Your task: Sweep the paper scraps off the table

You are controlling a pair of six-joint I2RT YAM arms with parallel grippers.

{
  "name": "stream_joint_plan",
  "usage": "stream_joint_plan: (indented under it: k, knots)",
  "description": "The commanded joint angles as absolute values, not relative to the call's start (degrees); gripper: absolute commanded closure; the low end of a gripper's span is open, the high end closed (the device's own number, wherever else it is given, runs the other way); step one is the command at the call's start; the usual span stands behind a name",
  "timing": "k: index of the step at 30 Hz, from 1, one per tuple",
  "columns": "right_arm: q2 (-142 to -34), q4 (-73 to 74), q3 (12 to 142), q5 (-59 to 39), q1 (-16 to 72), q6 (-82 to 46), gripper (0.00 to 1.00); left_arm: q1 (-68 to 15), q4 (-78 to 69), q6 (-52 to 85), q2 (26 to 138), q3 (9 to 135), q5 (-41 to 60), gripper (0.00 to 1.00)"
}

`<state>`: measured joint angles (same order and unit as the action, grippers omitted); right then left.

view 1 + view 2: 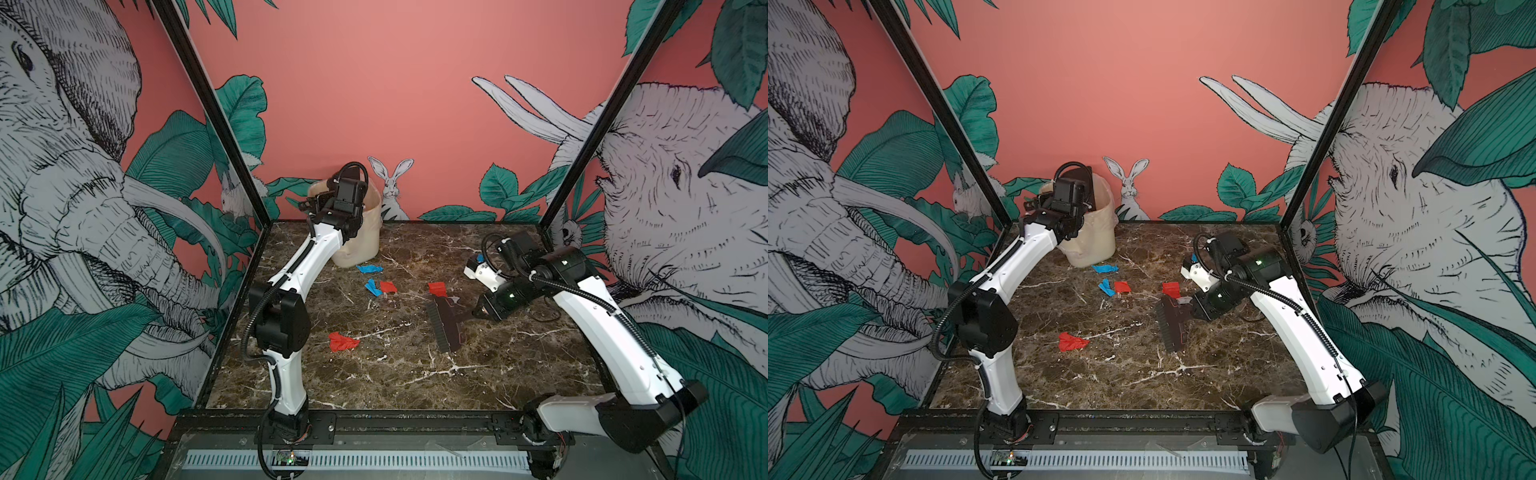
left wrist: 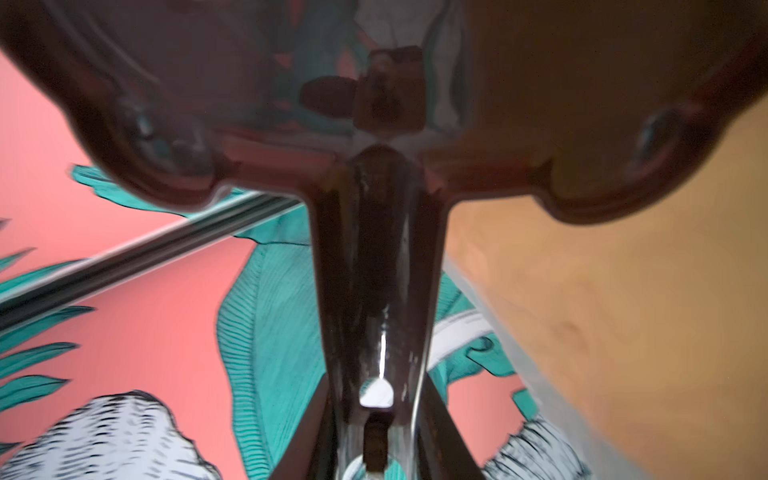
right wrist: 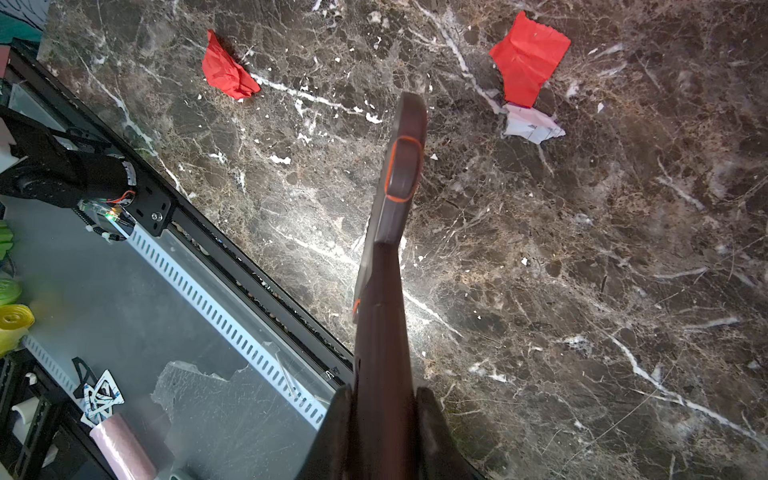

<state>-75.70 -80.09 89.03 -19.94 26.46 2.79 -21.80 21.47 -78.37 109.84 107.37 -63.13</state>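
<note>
Several paper scraps lie mid-table (image 1: 374, 374): two blue pieces (image 1: 369, 269) (image 1: 372, 287), a flat red one (image 1: 387, 286), another red piece (image 1: 437, 288) (image 3: 530, 56) with a white scrap (image 3: 532, 124) beside it, and a crumpled red one (image 1: 341, 342) (image 3: 228, 70). My right gripper (image 1: 473, 311) (image 3: 382, 399) is shut on the handle of a dark brush (image 1: 442, 326) (image 3: 399, 174), whose bristles are held above the table just in front of the red and white scraps. My left gripper (image 1: 311, 204) (image 2: 378, 415) is shut on a glossy dark dustpan (image 1: 1086, 187) (image 2: 374, 270), held over the bin.
The cream plastic-lined bin (image 1: 361, 245) stands at the back left of the table. Black frame posts (image 1: 232, 137) rise at both back corners, and a black rail (image 1: 415, 419) edges the front. A white fixture (image 1: 482, 272) sits on my right gripper.
</note>
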Motion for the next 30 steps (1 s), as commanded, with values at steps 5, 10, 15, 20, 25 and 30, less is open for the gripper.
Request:
stream_joint_plan:
  k: [5,10,15,20,25,30]
  knots:
    - [-73.96,-80.24,88.57,-20.39,26.28,3.25,1.0,-21.97,0.37,-96.02,102.96,104.33,-64.9,1.0]
    - [-73.74,-80.24,88.49,-20.04,26.28,3.17,1.0,-21.98,0.09,-96.38,101.46,102.46,-64.8,1.0]
    - [-73.63,-80.24,88.98,-18.04,26.28,2.99,1.0,-22.0,1.01,-92.74,99.84,103.35,-65.95,1.0]
    - [-74.37,-80.77,90.97,-12.27,26.27,3.47,1.0,-22.47,15.41,-76.53,98.05,109.83,-65.99,1.0]
    - [-75.73,-80.77,93.38,-3.28,26.19,3.86,1.0,-26.02,30.56,-58.75,94.49,114.03,-63.0,1.0]
    - [-78.22,-79.99,95.27,4.58,26.2,4.78,1.0,-33.06,44.62,-43.31,92.21,114.55,-58.97,1.0]
